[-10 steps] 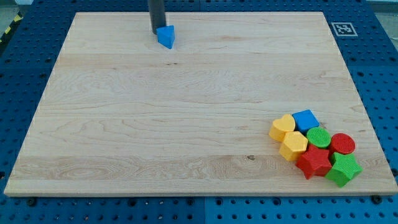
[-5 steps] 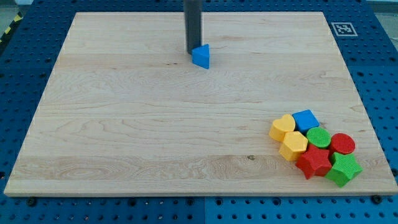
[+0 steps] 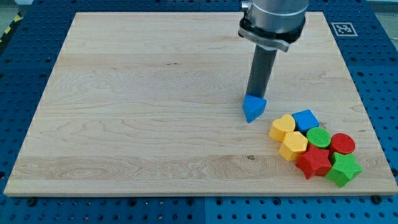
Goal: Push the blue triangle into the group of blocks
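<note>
The blue triangle (image 3: 254, 108) lies on the wooden board (image 3: 143, 124), right of centre. My tip (image 3: 254, 96) touches its upper edge, just above it. The group of blocks lies to the lower right, a short gap away: two yellow blocks (image 3: 282, 127) (image 3: 294, 145), a blue block (image 3: 305, 119), a green cylinder (image 3: 319, 137), a red cylinder (image 3: 342, 144), a red star (image 3: 314, 162) and a green star (image 3: 344, 169). The nearest yellow block is just right of and below the triangle.
A black-and-white marker tag (image 3: 342, 28) sits at the board's top right corner. The arm's grey housing (image 3: 273, 18) hangs over the top of the board. Blue pegboard (image 3: 25, 74) surrounds the board.
My tip and the blue triangle have travelled from the top left of the board down and to the right, ending close to the group. The group has not moved.
</note>
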You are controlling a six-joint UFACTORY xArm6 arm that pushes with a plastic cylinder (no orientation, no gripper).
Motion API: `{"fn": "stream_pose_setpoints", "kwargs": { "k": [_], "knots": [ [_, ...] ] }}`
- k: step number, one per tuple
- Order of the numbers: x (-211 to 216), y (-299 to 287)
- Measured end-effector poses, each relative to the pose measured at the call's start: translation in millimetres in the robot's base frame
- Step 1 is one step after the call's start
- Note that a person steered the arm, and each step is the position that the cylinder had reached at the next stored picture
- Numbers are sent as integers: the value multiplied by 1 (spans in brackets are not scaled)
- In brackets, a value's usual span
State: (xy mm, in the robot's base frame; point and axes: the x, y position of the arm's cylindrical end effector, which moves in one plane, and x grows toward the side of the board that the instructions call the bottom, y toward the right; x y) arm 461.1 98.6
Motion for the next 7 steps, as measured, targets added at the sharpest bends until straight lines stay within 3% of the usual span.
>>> {"fn": "stream_pose_setpoints", "kwargs": {
  "k": [3,5,7],
  "knots": [
    [34,-14],
    [44,-84],
    [58,-61]
  ]
}}
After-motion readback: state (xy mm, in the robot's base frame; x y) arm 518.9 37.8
